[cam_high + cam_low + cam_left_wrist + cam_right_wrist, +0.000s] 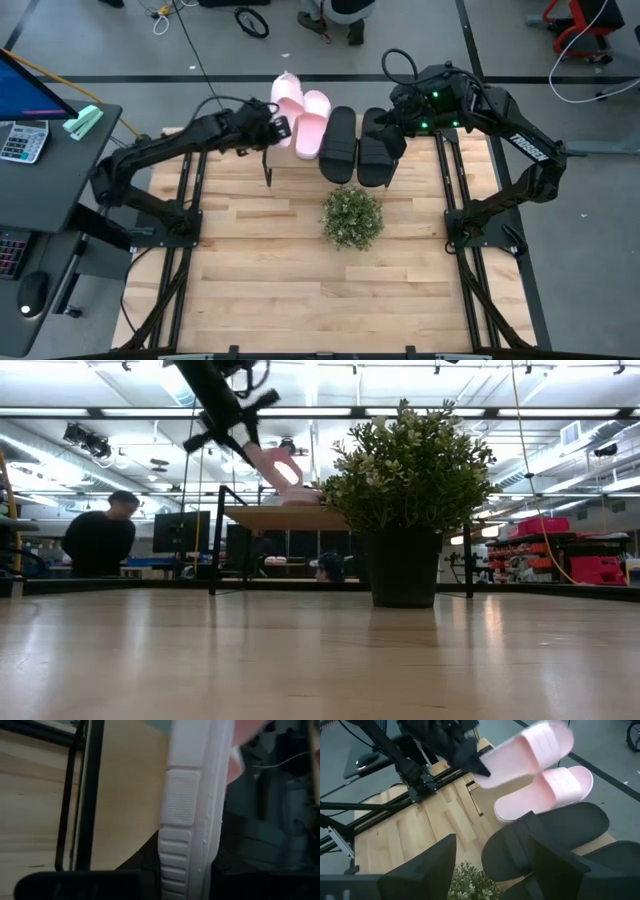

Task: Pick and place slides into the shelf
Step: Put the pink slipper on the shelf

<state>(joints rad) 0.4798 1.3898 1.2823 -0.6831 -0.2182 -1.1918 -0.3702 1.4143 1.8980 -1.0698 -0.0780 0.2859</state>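
Note:
My left gripper [276, 127] is shut on one pale pink slide [287, 98], which is raised and tilted over the shelf's [270, 517] far left part. The other pink slide [550, 790] lies sole down on the shelf top. Beside it are the two black slides [337, 145] [377, 150], side by side. My right gripper [490, 865] is open well above the black slides, and I see nothing between its fingers. My left gripper pinches the pink slide between its two fingers at the end nearest the left arm [492, 762], coming from the table's left. The slide's pale sole edge [190, 810] runs out past the fingers. The slide slants in the low view [275, 465], its far end low over the shelf board.
A potted green plant [352, 217] stands on the table just in front of the shelf, near the middle. The shelf's thin black legs [215, 540] stand at the table's far side. A person [100, 540] sits in the room beyond the table.

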